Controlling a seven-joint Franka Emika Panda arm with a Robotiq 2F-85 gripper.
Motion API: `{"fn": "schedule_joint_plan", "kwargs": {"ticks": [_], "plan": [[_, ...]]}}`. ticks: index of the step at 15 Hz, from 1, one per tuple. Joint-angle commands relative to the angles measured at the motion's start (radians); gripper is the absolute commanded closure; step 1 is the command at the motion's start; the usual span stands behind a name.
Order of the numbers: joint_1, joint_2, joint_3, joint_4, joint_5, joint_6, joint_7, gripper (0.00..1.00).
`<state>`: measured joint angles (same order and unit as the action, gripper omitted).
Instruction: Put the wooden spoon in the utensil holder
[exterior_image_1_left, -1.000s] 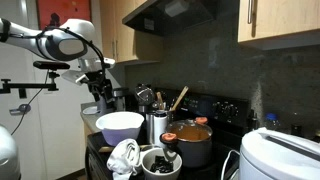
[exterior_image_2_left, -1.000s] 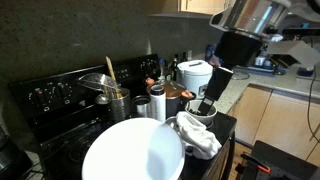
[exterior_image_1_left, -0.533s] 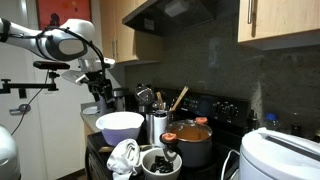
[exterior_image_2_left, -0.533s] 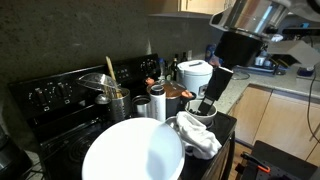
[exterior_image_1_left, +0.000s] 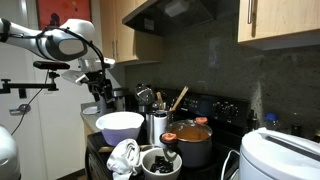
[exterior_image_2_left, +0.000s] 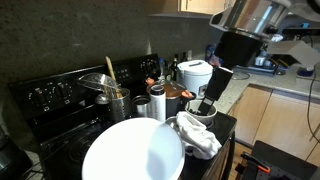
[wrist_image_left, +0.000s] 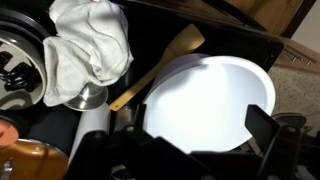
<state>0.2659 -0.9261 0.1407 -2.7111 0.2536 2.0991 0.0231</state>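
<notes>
While my gripper (wrist_image_left: 185, 150) hangs above the white bowl (wrist_image_left: 215, 95), my fingers (wrist_image_left: 263, 130) stand spread wide with nothing between them. The wooden spoon (wrist_image_left: 155, 70) lies flat on the black stovetop (wrist_image_left: 150, 25) at the centre of the wrist view, between the white cloth (wrist_image_left: 90, 50) and the bowl's rim. In an exterior view, the utensil holder (exterior_image_1_left: 157, 128) stands upright just right of the bowl.

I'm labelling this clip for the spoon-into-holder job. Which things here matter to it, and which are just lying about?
For the job:
spoon, lying flat
holder
tool, open

Lying about:
white bowl
cloth
pot
</notes>
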Motion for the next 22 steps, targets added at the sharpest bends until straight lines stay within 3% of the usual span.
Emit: {"fn": "schedule_joint_plan", "kwargs": {"ticks": [1,4,12,22], "plan": [[-0.004,0.000,0.002,0.003,0.002,-0.004,-0.002,0.00],[-0.015,0.025,0.019,0.015,0.003,-0.002,0.031,0.00],[-0.177,0.211,0.205,0.014,-0.021,0.234,0.464,0.00],[-0.429,0.427,0.328,0.025,-0.239,0.451,1.017,0.00]]}}
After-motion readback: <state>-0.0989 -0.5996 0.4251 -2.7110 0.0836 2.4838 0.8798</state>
